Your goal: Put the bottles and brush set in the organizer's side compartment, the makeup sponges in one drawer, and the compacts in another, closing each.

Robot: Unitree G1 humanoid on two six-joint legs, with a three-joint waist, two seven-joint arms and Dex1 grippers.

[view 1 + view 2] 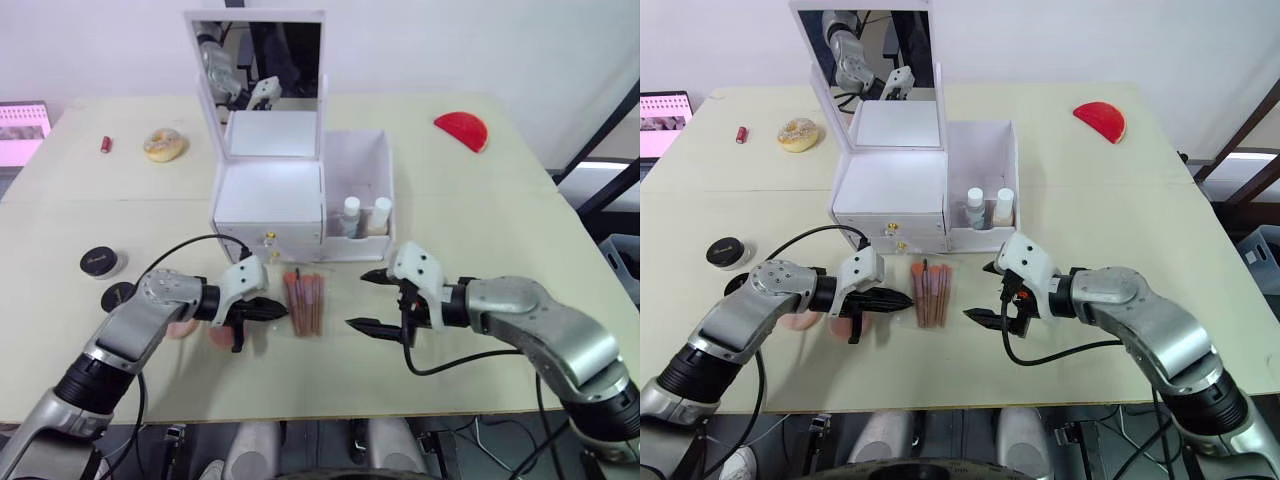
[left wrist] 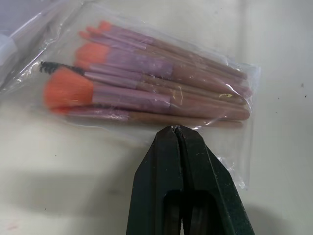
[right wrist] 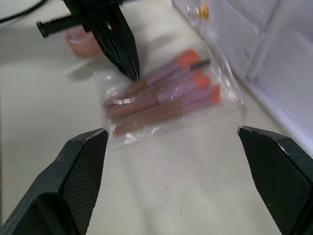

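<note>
Looking down from the head camera, we see the white organizer [image 1: 270,200] standing on the tabletop [image 1: 480,210] with its mirrored lid up, and two bottles [image 1: 365,216] upright in its open side compartment [image 1: 355,160]. The brush set [image 1: 304,300], in a clear bag, lies flat on the tabletop just in front of the organizer's drawers. Our left gripper [image 1: 270,312] is clenched with its tip at the bag's left edge, and our right gripper [image 1: 375,300] sits released, jaws wide, near the bag's right side. Pink makeup sponges [image 1: 200,332] lie under our left arm, and two dark compacts [image 1: 103,262] rest further left. A doughnut [image 1: 164,144], a small red tube [image 1: 105,144] and a red half-round object [image 1: 462,130] sit far back. In the left wrist view, we see the left gripper [image 2: 176,129] closed, its tip touching the bag of the brush set [image 2: 146,88]. In the right wrist view, our right gripper [image 3: 171,134] gapes wide toward the brush set [image 3: 166,98], with the left gripper's tip [image 3: 132,73] on the bag's far edge and the organizer [image 3: 274,44] beside it.
</note>
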